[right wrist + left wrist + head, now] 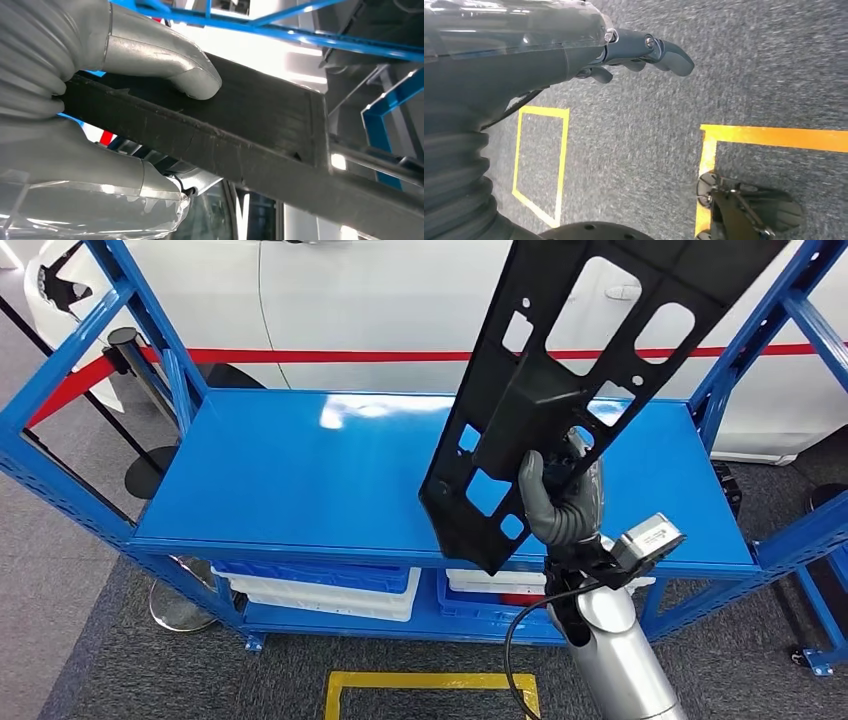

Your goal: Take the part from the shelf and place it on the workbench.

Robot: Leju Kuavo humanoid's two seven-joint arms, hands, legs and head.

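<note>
1. Head view first: we see the right hand (562, 502) gripping the black part (560, 390) near its lower end, fingers clamped on it, lifting it tilted above the blue shelf (330, 470).
2. Right wrist view shows us the thumb (165, 62) pressed onto the part's flat face (260, 125), the dark edge running between thumb and fingers.
3. Left wrist view gives us the left hand (639, 52) hanging over grey carpet (634, 150) with yellow floor lines (774, 136), fingers loosely apart, holding nothing.
</note>
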